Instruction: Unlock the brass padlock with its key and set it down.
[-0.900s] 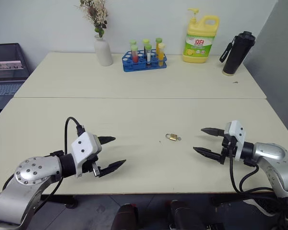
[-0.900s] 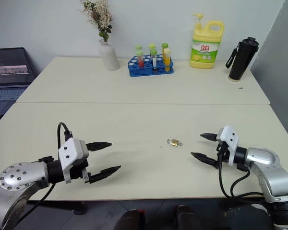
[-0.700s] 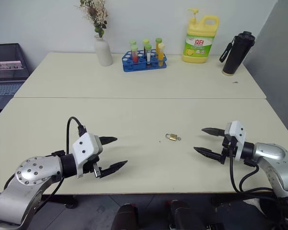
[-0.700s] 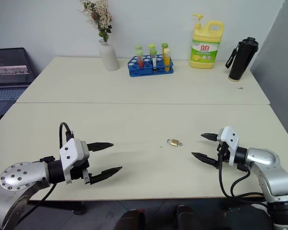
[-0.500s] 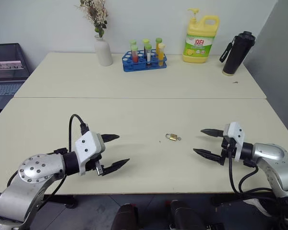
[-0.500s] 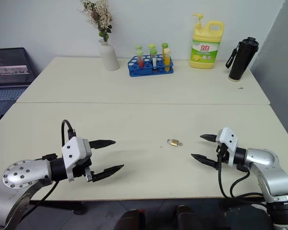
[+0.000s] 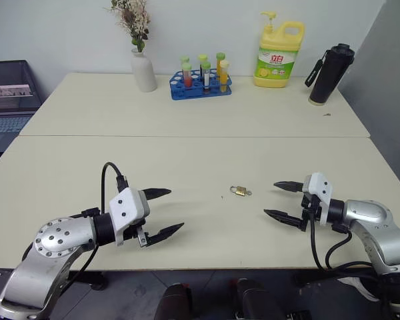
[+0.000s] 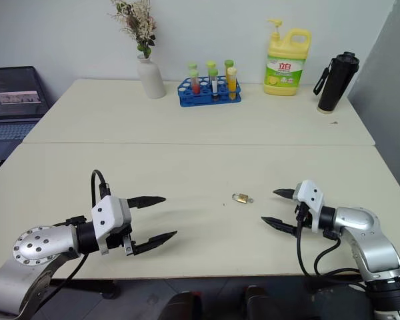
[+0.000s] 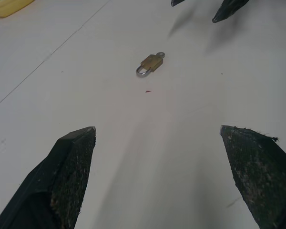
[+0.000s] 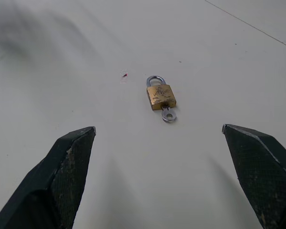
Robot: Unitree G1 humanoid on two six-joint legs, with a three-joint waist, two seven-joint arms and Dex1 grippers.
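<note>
- The wide cream-coloured table point(image 7: 200, 160) carries the lock around the middle of its front half, about midway between the two arms.
- The left gripper point(image 7: 161, 212) hovers well apart from the lock, its black fingers spread wide and empty.
- The right gripper point(image 7: 281, 201) sits nearer, equally agape and empty.
- The small golden brass padlock point(image 10: 160, 96) lies flat, shackle closed; it looks light, hard and slippery, so pinch its flat sides.
- The thin silvery key point(image 10: 168, 114) sits in the keyhole; grip its round bow.

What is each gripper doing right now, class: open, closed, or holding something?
Left gripper: open, holding nothing.
Right gripper: open, holding nothing; brass padlock lies on the table.
</note>
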